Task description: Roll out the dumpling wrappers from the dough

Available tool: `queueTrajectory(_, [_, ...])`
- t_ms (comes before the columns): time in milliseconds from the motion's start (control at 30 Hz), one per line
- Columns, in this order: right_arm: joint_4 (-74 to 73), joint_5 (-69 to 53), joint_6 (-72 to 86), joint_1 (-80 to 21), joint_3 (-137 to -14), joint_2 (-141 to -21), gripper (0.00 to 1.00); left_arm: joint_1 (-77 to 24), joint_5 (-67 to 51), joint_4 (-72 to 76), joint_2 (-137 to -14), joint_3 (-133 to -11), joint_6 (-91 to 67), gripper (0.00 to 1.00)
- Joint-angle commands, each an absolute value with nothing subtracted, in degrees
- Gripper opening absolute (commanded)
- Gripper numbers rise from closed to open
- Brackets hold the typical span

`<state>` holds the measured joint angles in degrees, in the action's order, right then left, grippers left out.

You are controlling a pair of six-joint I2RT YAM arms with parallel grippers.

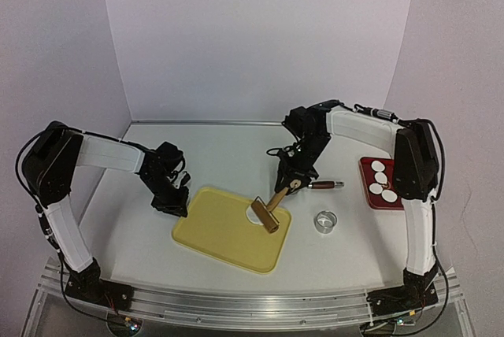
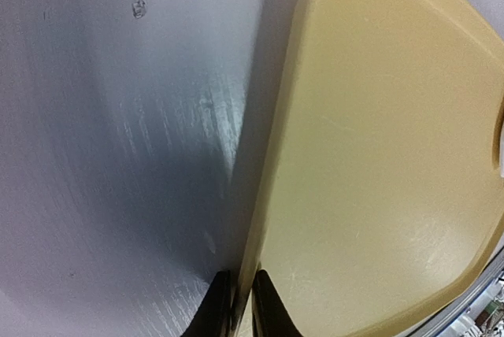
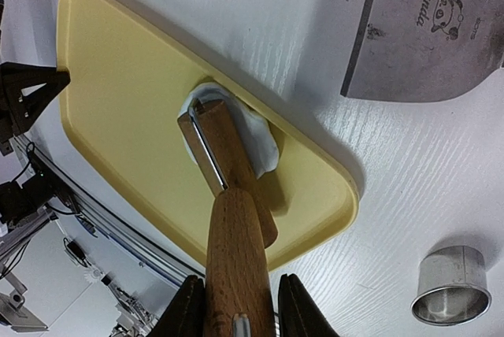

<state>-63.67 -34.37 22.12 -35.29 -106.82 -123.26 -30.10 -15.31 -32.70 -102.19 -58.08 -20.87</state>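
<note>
Our right gripper (image 3: 236, 309) clamps the roller (image 3: 228, 195), its head on the dough (image 3: 264, 144) mid-frame. Our left gripper (image 2: 242, 309) pinches the board (image 2: 378, 156) by its left rim; four wrappers (image 1: 380, 167) sit on the plate (image 1: 367, 172), far right.

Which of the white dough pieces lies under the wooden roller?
The irregular dough patch beneath the wooden roller on the yellow board; the four round wrappers lie uncovered on the red plate.

Left arm (image 1: 102, 154) stretched low, left pincer (image 2: 242, 288) nipping tray rim (image 2: 272, 156), right arm (image 1: 362, 128) arched, right pincer (image 3: 240, 299) clamping roller handle (image 3: 236, 250).
</note>
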Motion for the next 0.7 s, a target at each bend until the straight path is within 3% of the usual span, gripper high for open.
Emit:
queueTrajectory(0, [-70.8, -25.1, 20.6, -35.4, -109.7, -126.4, 0.00, -30.9, -8.0, -36.6, -105.7, -60.9, -18.4, 0.01])
queueTrajectory(300, [-67.4, -19.9, 18.4, -35.7, -102.6, -129.6, 0.00, -31.7, -8.5, -35.9, -108.0, -62.8, -19.0, 0.00])
queueTrajectory(667, [-66.4, -18.3, 17.9, -36.6, -103.0, -133.0, 0.00, -31.8, -9.2, -35.2, -108.4, -63.0, -20.1, 0.00])
